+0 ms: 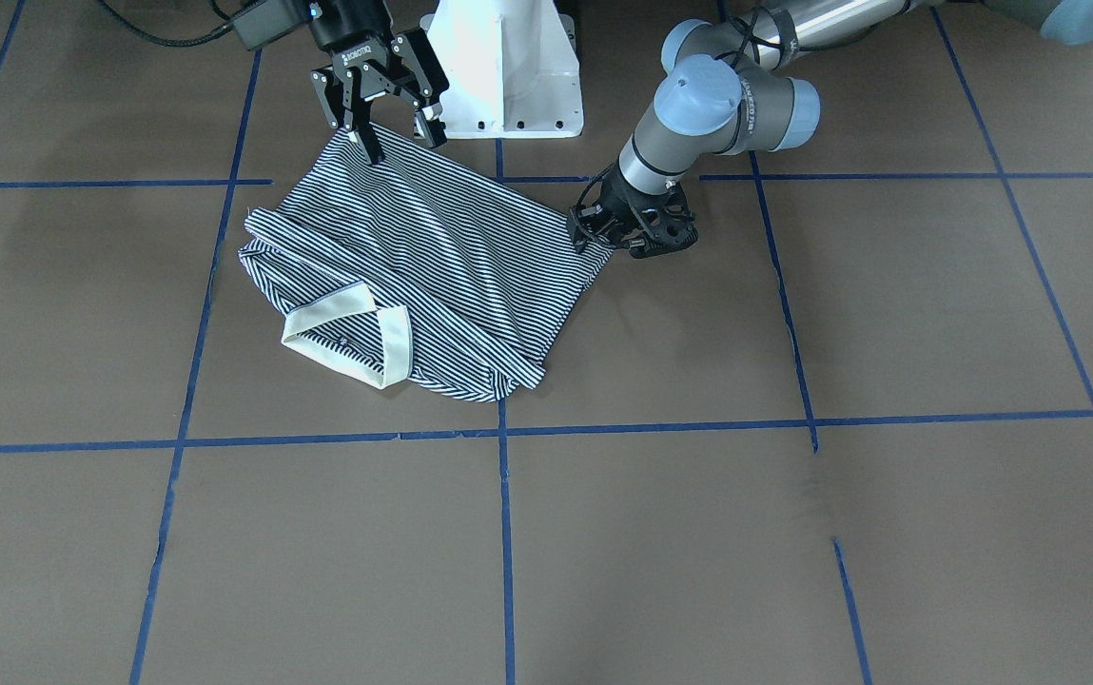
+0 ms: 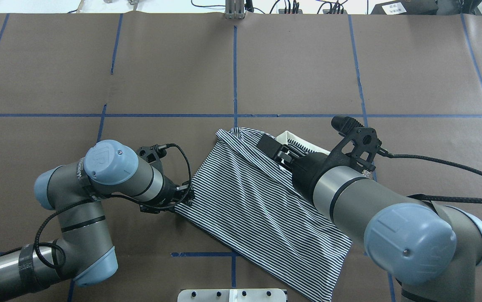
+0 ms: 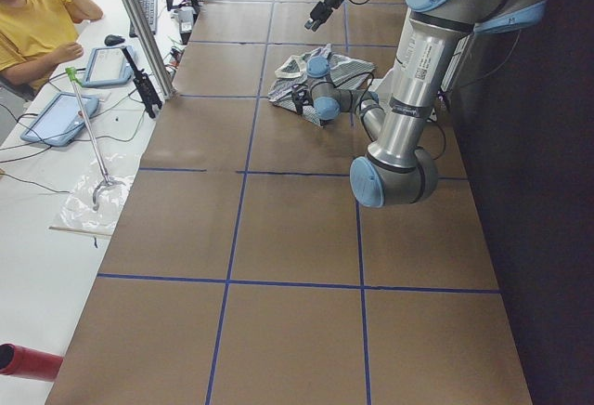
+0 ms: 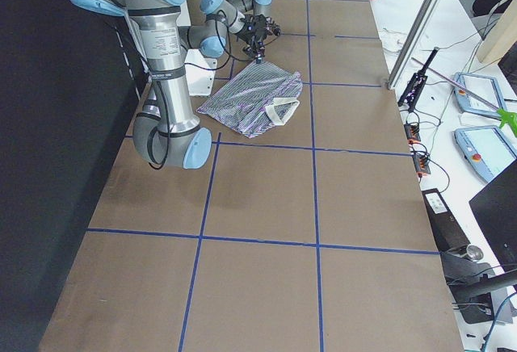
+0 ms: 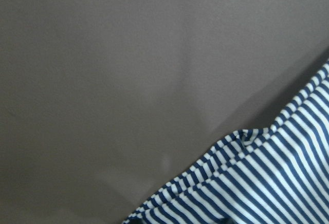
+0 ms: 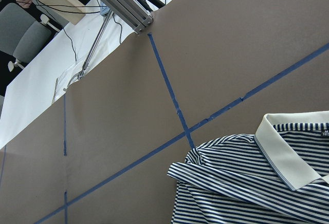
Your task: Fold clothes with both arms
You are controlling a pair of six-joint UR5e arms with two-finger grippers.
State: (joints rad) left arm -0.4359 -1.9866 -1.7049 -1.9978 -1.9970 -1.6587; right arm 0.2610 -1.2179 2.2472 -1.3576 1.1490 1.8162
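Note:
The striped polo shirt [image 1: 432, 257] lies crumpled on the brown table near the robot's base, its cream collar [image 1: 356, 314] on the side away from the robot. My left gripper [image 1: 594, 238] is low on the table at one near corner of the shirt and closing on it. The fabric puckers there in the left wrist view [image 5: 241, 147]. My right gripper [image 1: 403, 147] is open above the other near corner, well clear of the cloth. In the overhead view the left gripper [image 2: 182, 196] sits at the shirt's [image 2: 257, 201] edge, and the right gripper [image 2: 272, 149] hovers over it.
The white pedestal base [image 1: 508, 76] stands just behind the shirt. Blue tape lines [image 1: 504, 438] grid the brown table. A metal post [image 3: 139, 24], tablets and a seated person [image 3: 37, 24] are on the operators' side beyond the far edge.

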